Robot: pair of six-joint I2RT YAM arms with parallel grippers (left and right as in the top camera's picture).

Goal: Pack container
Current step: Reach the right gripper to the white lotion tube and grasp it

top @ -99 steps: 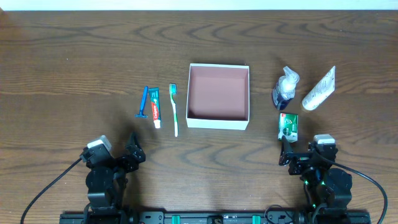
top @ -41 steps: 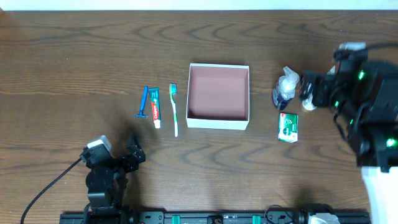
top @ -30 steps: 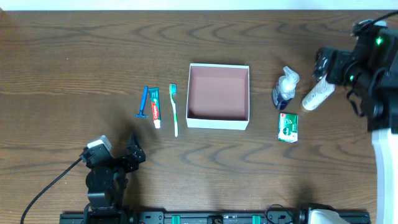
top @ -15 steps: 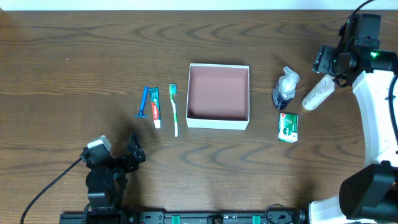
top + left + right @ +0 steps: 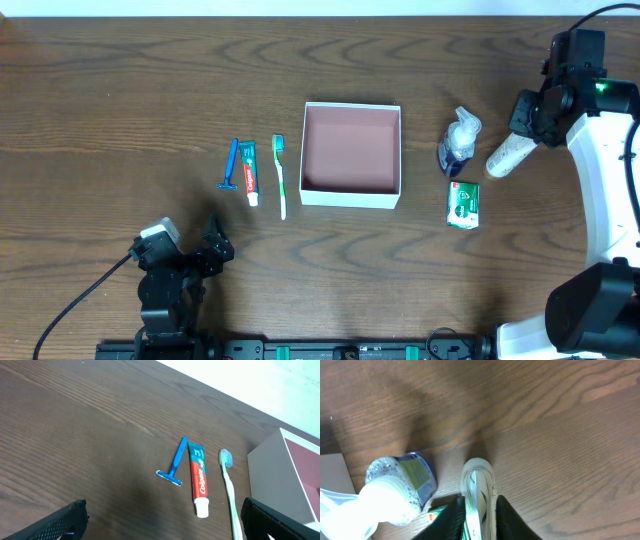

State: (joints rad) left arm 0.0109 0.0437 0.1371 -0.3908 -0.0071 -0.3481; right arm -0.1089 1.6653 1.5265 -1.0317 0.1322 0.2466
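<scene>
The container (image 5: 350,193), a shallow white box with a pinkish-brown inside, sits mid-table with nothing in it. Right of it lie a white tube (image 5: 508,153), a pump bottle (image 5: 458,140) and a small green box (image 5: 462,205). My right gripper (image 5: 527,128) is over the tube's far end. In the right wrist view its two dark fingers press either side of the tube (image 5: 479,491), so the right gripper (image 5: 480,522) is shut on it. The left gripper (image 5: 205,250) rests open at the front left, holding nothing (image 5: 170,530).
A blue razor (image 5: 231,165), a toothpaste tube (image 5: 249,172) and a toothbrush (image 5: 280,175) lie in a row left of the container. The left wrist view shows them too, with the razor (image 5: 175,462) nearest and the container's wall (image 5: 272,467) at right. The pump bottle (image 5: 395,492) stands close beside the gripped tube.
My right arm swung from the front right to the back right, came over the white tube and closed its jaws on it. The left arm has not moved.
</scene>
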